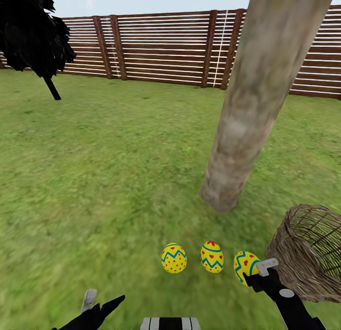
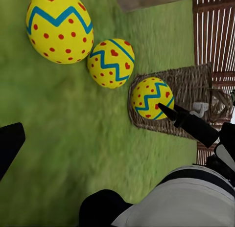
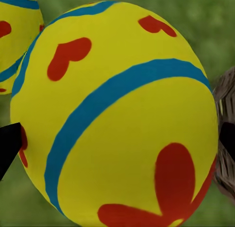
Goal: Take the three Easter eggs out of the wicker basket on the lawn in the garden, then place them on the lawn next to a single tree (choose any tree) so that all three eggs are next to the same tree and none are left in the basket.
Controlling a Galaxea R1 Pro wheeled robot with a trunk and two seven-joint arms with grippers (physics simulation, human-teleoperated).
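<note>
Three eggs (image 1: 211,257) lie in a row on the lawn (image 1: 94,188), lower centre, below the tree (image 1: 246,126); basket (image 1: 308,254) lower right. Right gripper (image 1: 258,272) straddles the third egg (image 3: 115,114), contact uncertain. Left gripper (image 1: 102,304) spread, empty. Eggs look hard, smooth, roll-prone: grip the midsection.

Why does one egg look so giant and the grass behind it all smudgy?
In the right wrist view the camera sits very near the egg, so it swells across the picture and the grass behind goes soft. In the head view the same egg is small beside the right claw, and the lawn there smears near the edges.
</note>
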